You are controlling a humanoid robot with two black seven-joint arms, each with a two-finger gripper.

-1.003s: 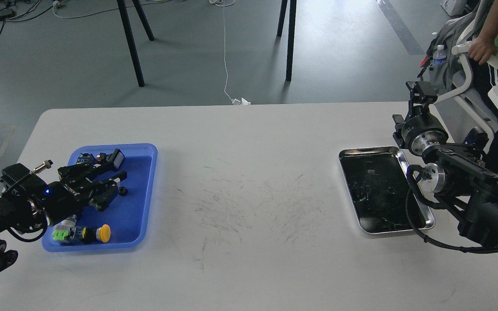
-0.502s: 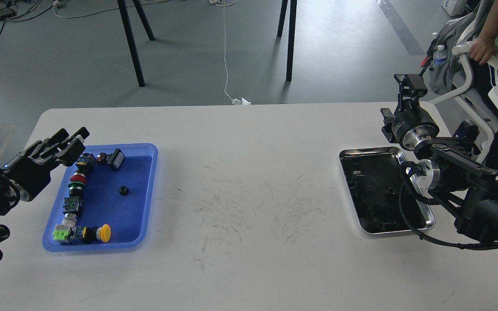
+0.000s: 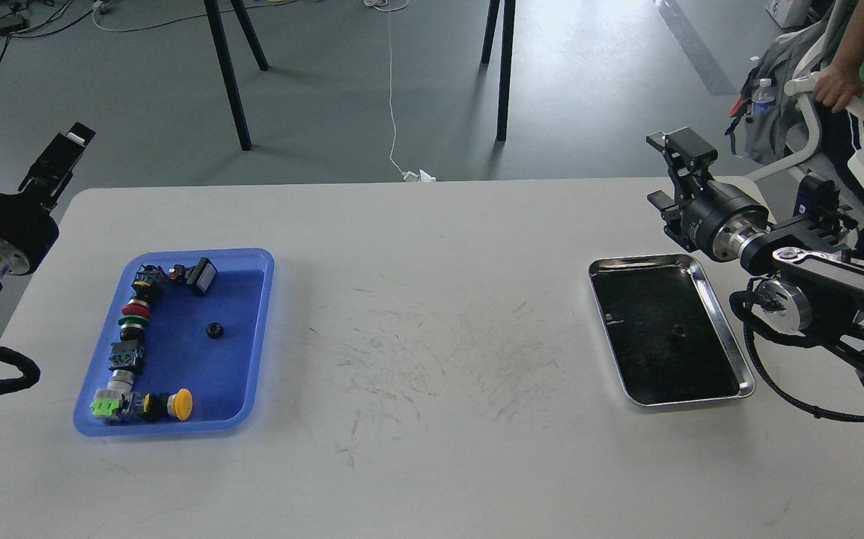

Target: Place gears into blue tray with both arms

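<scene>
While one gear (image 3: pixel 213 330) lies in the blue tray (image 3: pixel 256 337), another (image 3: pixel 677 331) sits in the steel tray (image 3: pixel 724 329); our left tool (image 3: pixel 61 156) and right tool (image 3: pixel 677 153) hang clear, the right one open, the left one's grip state we cannot tell.

a white table (image 3: pixel 432 247), its middle marked with dark scuffs, carries the blue tray (image 3: pixel 256 337) near its left edge and a shiny steel tray (image 3: pixel 724 337) near its right edge, well apart.

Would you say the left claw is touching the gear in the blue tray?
Apart: in the head view the left claw is raised beyond the table edge, far from the gear.
</scene>
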